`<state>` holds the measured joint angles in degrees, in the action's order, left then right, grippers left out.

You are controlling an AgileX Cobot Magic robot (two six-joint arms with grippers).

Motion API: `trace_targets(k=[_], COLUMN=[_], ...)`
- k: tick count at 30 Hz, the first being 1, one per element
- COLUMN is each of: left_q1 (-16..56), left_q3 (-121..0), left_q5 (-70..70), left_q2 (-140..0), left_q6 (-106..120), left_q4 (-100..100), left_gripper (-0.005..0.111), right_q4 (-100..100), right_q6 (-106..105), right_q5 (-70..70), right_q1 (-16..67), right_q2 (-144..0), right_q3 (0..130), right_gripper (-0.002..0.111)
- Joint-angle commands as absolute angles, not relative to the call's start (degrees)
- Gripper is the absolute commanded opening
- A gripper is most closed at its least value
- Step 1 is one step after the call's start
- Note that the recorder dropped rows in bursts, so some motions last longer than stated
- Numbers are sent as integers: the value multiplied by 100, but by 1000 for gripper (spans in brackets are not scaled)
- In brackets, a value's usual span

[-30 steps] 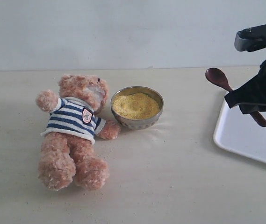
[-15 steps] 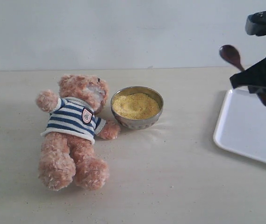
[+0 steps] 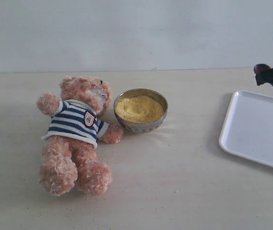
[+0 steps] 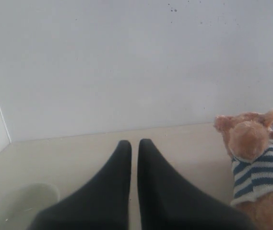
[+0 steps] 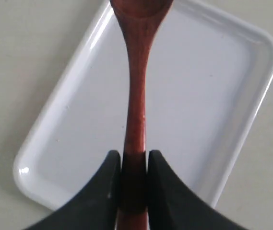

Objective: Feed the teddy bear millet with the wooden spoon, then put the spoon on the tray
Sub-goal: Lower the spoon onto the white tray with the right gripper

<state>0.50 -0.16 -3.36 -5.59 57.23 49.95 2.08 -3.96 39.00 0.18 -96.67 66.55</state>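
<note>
One slim, glossy, reddish-brown wooden spoon (image 5: 136, 96) is pinched by its handle between the two black fingers of the right hand (image 5: 134, 158). The shaft runs straight out ahead of the fingertips. The small oval bowl at its far end is cut off at the edge of the right wrist view, so what it carries cannot be told. Directly beneath this hand and the spoon lies the one flat white rectangular tray (image 5: 213, 72) with rounded corners and a low rim. In the exterior view the hand hangs in the air over the tray's far end, with the spoon clear of it.

The left hand (image 4: 134, 148) has its two dark fingers pressed together on nothing, high over the pale table (image 3: 174, 182). Ahead of it and off to one side lies the one fluffy light-brown teddy bear (image 3: 76, 129) in a navy-and-white striped shirt, flat on its back. Just beside the bear's head and arm, well apart from the right hand, stands one small round metal bowl (image 3: 141, 125). It is heaped with fine yellow millet (image 3: 139, 108).
</note>
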Motion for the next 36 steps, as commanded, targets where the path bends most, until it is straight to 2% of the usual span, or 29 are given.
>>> trace_targets(k=[1, 17, 36], left_q1=[63, 63, 63], left_q3=[0, 0, 0], left_q5=[-299, -299, -311], left_q2=[-546, -546, -546], left_q6=[5750, 5750, 5750], left_q4=[5008, 5008, 5008], left_gripper=[5, 5, 5], right_q4=[244, -48, 57], right_q6=[-466, -474, -294], right_q5=[3926, 2884, 2716], right_q1=[-9, -9, -9], right_q2=[-10016, -10706, -11122], right_q3=[6687, 6399, 6399], right_gripper=[0, 0, 0])
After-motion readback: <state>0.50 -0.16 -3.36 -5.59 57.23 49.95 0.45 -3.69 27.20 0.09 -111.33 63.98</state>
